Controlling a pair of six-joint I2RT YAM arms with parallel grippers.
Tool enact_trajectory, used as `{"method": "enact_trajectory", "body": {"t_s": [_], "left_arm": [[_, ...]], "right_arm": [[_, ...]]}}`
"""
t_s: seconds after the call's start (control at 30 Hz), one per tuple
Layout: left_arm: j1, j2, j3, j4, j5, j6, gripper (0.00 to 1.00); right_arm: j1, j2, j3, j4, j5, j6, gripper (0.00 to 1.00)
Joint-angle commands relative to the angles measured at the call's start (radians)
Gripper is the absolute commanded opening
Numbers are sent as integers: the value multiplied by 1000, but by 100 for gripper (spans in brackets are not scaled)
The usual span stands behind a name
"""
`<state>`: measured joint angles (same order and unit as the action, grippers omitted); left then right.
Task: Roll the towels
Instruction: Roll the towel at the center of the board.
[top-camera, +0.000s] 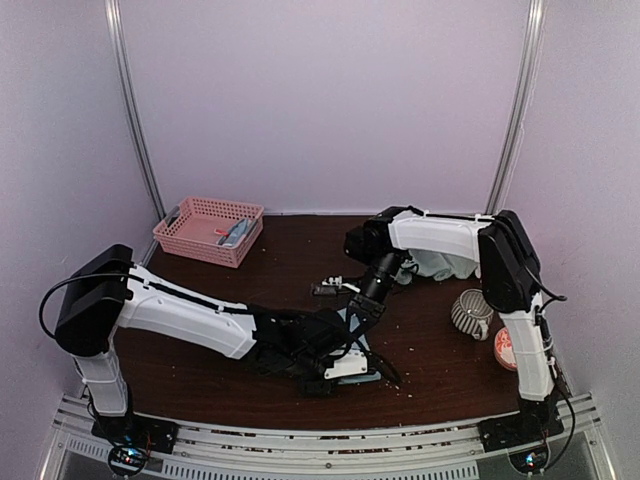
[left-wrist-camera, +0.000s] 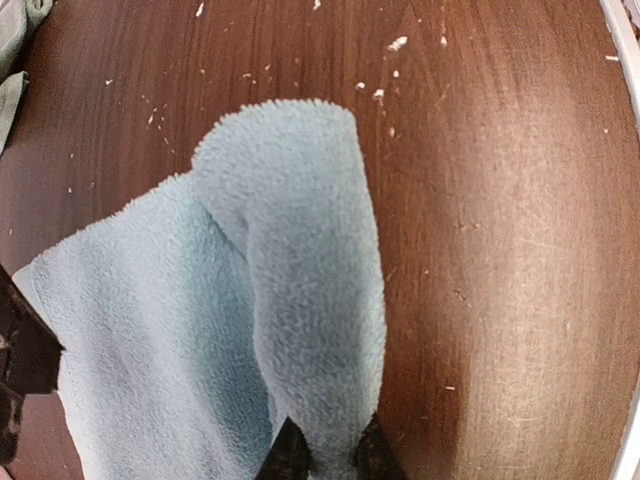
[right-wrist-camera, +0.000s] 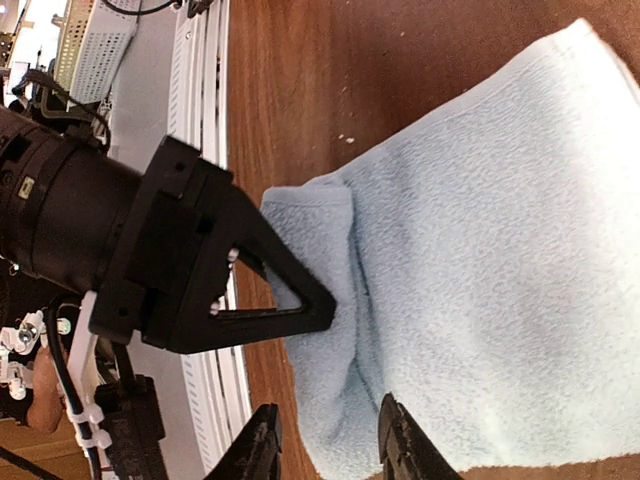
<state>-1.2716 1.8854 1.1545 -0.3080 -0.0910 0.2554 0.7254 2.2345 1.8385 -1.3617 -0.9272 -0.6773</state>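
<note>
A light blue towel (left-wrist-camera: 180, 330) lies on the dark wood table with one edge folded up into a ridge (left-wrist-camera: 310, 260). My left gripper (left-wrist-camera: 330, 455) is shut on the near end of that ridge. It also shows in the right wrist view (right-wrist-camera: 300, 300), pinching the towel's folded corner (right-wrist-camera: 320, 220). My right gripper (right-wrist-camera: 330, 445) is open, with its jaws on either side of the towel's edge (right-wrist-camera: 480, 270). In the top view both grippers, left (top-camera: 375, 368) and right (top-camera: 358, 315), meet over the towel (top-camera: 350, 325) at the table's centre front.
A pile of pale cloths (top-camera: 435, 262) lies behind the right arm. A pink basket (top-camera: 190, 240) stands at the back left. A striped mug (top-camera: 472, 313) and a red-white object (top-camera: 506, 347) are by the right arm's base. The metal rail (right-wrist-camera: 200, 110) runs close by.
</note>
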Motion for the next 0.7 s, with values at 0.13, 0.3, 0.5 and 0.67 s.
{"method": "enact_trajectory", "body": {"t_s": [0.13, 0.3, 0.5, 0.67], "left_arm": [[-11, 13, 20, 15, 37, -50, 6], [-11, -23, -10, 14, 82, -112, 6], [-10, -42, -30, 12, 136, -136, 4], [-9, -32, -38, 5, 156, -131, 3]], "right_arm": [[-9, 191, 118, 82, 112, 140, 34], [-21, 185, 38, 223, 285, 264, 33], [-23, 183, 17, 276, 404, 322, 32], [-23, 183, 11, 286, 446, 335, 32]]}}
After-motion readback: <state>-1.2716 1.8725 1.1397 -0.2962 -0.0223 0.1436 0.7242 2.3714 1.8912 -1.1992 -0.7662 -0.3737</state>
